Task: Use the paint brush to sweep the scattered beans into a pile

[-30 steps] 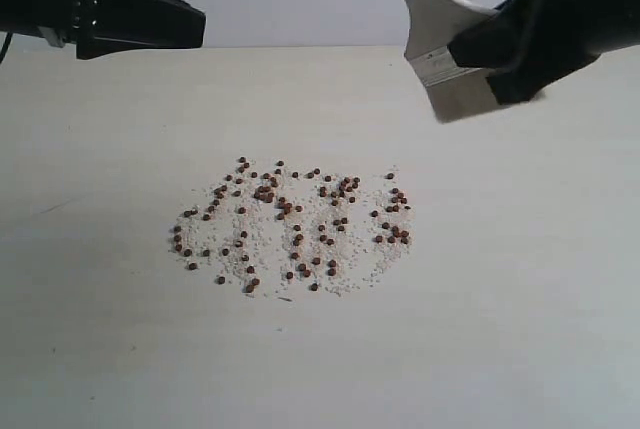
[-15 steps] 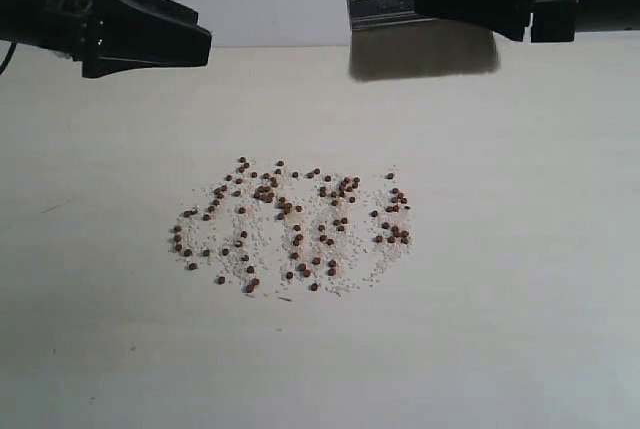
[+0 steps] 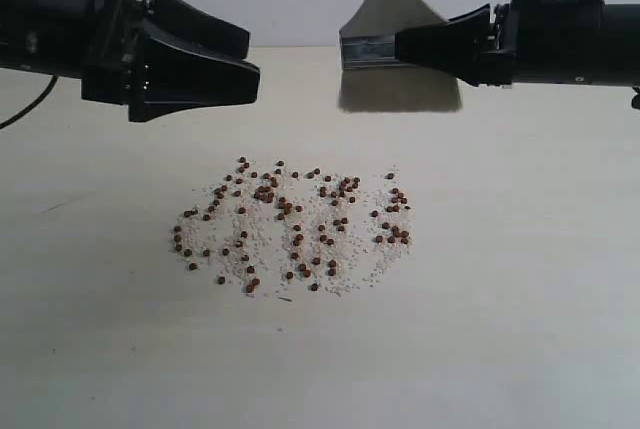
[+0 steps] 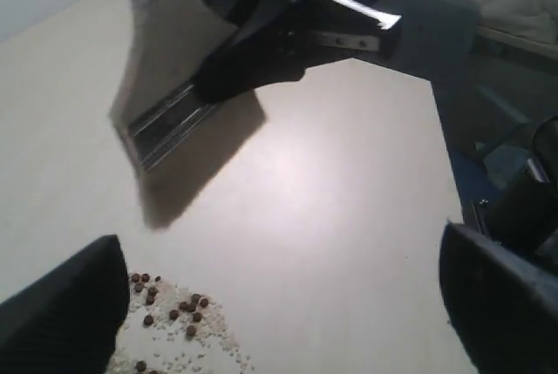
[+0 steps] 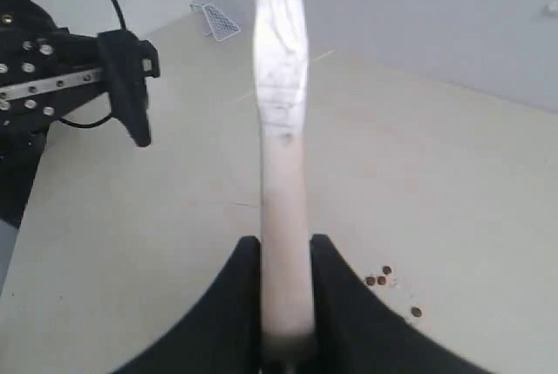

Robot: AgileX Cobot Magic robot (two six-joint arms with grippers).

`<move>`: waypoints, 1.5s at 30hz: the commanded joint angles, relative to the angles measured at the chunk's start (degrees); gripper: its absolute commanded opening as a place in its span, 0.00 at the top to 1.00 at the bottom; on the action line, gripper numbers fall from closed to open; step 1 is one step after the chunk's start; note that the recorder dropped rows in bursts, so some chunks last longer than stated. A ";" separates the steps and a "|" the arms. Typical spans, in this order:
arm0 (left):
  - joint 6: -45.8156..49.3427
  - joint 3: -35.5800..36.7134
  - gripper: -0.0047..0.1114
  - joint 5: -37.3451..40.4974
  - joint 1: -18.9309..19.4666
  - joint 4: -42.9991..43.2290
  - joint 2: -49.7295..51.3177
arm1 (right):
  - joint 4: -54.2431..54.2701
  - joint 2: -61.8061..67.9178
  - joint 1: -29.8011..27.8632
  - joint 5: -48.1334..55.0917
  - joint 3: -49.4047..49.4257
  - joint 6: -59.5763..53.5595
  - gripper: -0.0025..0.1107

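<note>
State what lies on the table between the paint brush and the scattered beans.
Nothing: the exterior view shows only bare table between the paint brush and the beans.

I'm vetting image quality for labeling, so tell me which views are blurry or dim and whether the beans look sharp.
Exterior view: evenly lit, beans sharp, paint brush bristles slightly soft. Left wrist view: dimmer, brush smeared and dark, left pincer fingers out of focus. Right wrist view: brush handle blurred up close.
</note>
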 commanded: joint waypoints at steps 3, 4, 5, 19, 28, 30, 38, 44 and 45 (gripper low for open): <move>0.52 0.23 0.57 -9.75 -4.05 -2.77 0.20 | 2.43 2.72 -0.23 0.73 0.12 -3.89 0.98; 0.52 0.23 0.56 -9.86 -4.05 -3.02 0.34 | 2.53 2.72 -0.23 0.73 0.12 -4.00 0.98; 0.52 0.23 0.55 -9.86 -4.05 -3.18 0.48 | 2.53 2.72 -0.23 0.73 0.12 -4.33 0.98; 6.21 0.23 0.33 -7.06 -4.93 -7.50 6.42 | 2.76 3.59 5.48 0.73 -3.28 -7.41 0.98; 11.00 0.23 0.33 -7.30 -4.93 -11.57 6.42 | 2.76 3.59 6.08 0.73 -3.43 -6.39 0.98; 12.03 0.23 0.33 -8.04 -4.93 -12.49 6.50 | 2.76 3.49 6.08 0.73 -3.43 -6.42 0.98; 12.27 0.23 0.33 -8.95 -4.93 -13.55 9.39 | 1.41 3.14 6.08 0.73 -5.73 -6.65 0.98; 15.33 0.23 0.33 -9.07 -4.93 -15.58 10.99 | 0.21 3.47 6.43 0.73 -7.07 -4.94 0.98; 15.76 0.12 0.33 -9.07 -4.93 -15.58 11.11 | -0.22 3.47 6.78 0.73 -7.07 -4.94 0.98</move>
